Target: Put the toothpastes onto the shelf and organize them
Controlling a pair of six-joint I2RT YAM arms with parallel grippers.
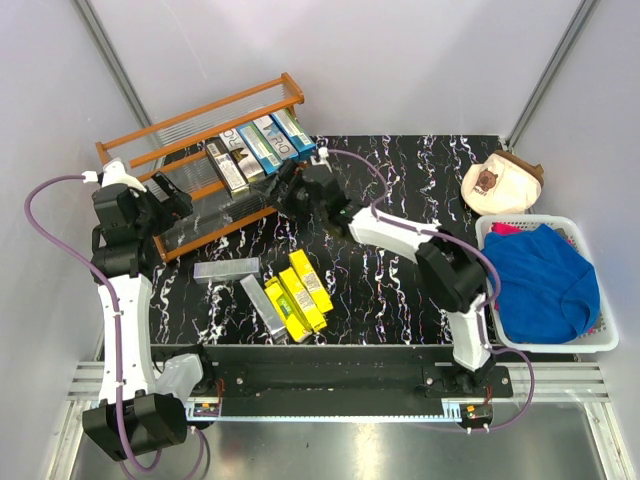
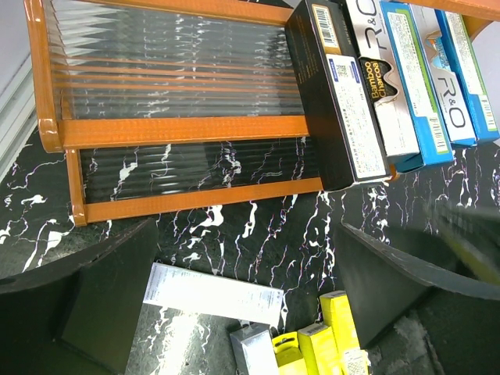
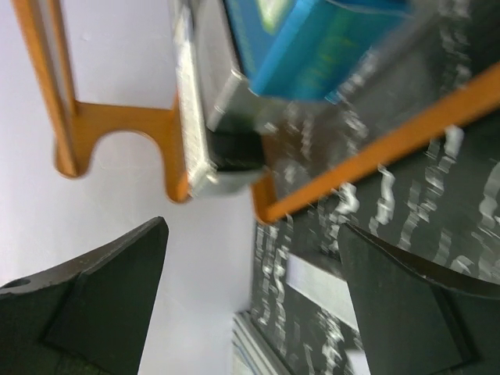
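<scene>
The orange-brown shelf stands at the far left. Several toothpaste cartons, black, silver and blue-teal, lie side by side on its right half; they also show in the left wrist view. On the table lie two silver-grey cartons and three yellow cartons. My left gripper hovers at the shelf's front left, open and empty. My right gripper is at the shelf's right front, open and empty; its view is blurred and shows a blue carton.
A white basket holding a blue cloth sits at the right edge. A tan and white rounded object lies behind it. Grey walls close in on the left, the back and the right.
</scene>
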